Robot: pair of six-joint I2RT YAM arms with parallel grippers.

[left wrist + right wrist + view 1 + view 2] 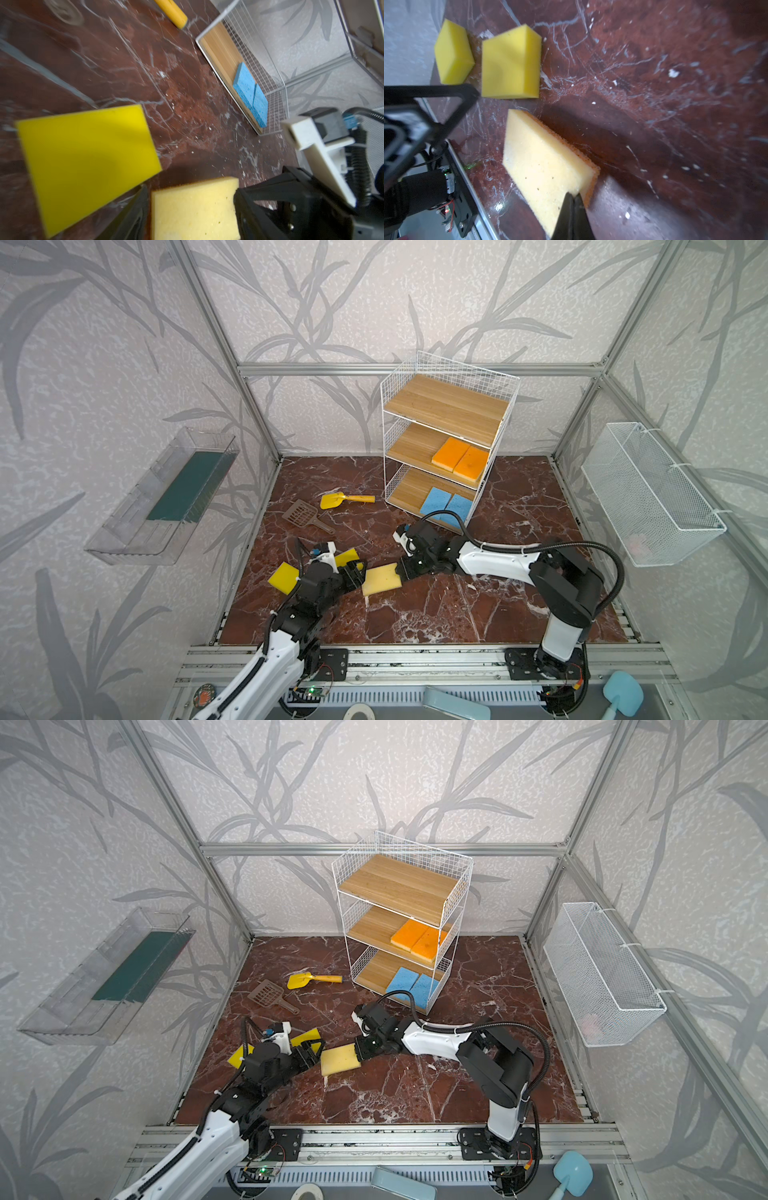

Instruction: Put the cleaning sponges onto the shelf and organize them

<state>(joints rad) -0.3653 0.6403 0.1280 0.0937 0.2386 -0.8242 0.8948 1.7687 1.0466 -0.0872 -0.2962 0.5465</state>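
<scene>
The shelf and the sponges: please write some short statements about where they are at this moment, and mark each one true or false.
1. The top board of the shelf holds no sponge. True.
2. The two orange sponges lie on the bottom board. False: they lie on the middle board; two blue sponges lie on the bottom one.
3. The right hand is shut on an edge of the pale sponge. True.
4. Both yellow sponges are on the shelf. False: they lie on the marble surface.
</scene>
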